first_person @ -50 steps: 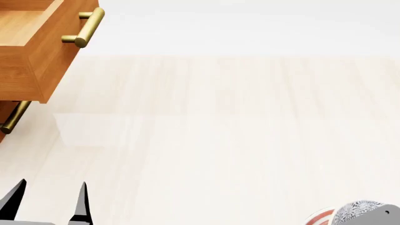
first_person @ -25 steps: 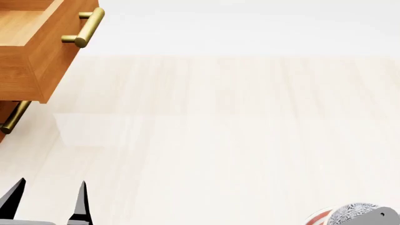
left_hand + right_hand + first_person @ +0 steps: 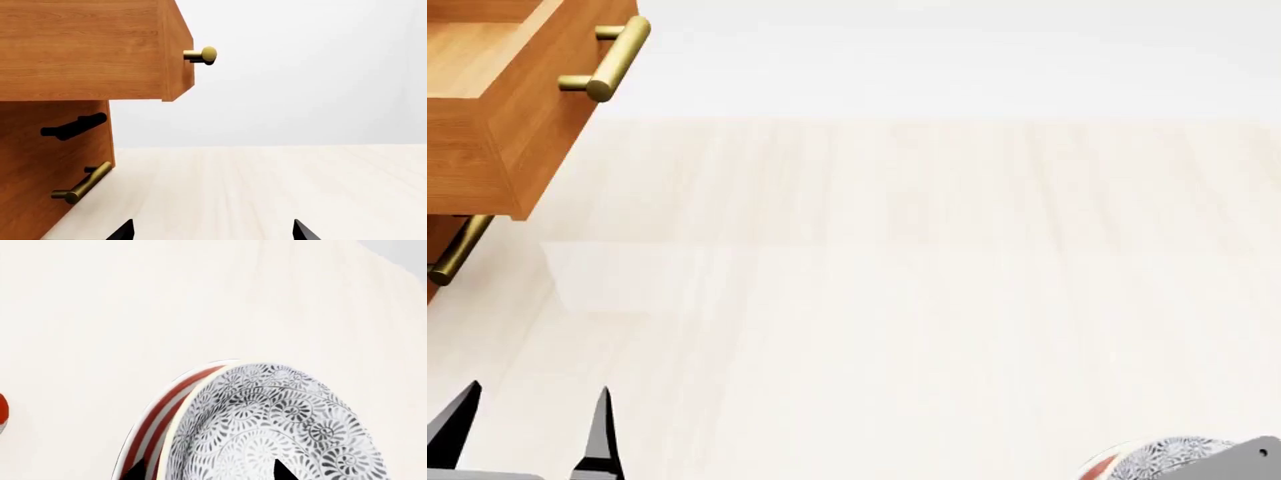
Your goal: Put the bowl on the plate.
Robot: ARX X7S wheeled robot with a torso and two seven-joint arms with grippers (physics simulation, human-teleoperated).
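The bowl (image 3: 280,420), white with a dense grey floral pattern, fills the near part of the right wrist view. It is tilted over the plate (image 3: 160,410), whose red rings show just beyond its rim. My right gripper (image 3: 210,472) is open around the bowl's wall, one dark fingertip inside and the other outside over the plate. In the head view only slivers of the bowl (image 3: 1174,458) and the plate (image 3: 1105,466) show at the bottom right edge. My left gripper (image 3: 527,430) stands open at the bottom left, with nothing between its fingers (image 3: 301,231).
A wooden cabinet stands at the left with its upper drawer (image 3: 494,110) pulled out, brass bar handle (image 3: 607,60) toward me. A lower brass handle (image 3: 83,182) sits beneath it. A red edge of a can (image 3: 2,412) shows beside the plate. Pale wood tabletop (image 3: 934,280) spreads ahead.
The bowl has sunk a little toward the bottom edge of the head view with the right arm. The left gripper and the drawer have not moved.
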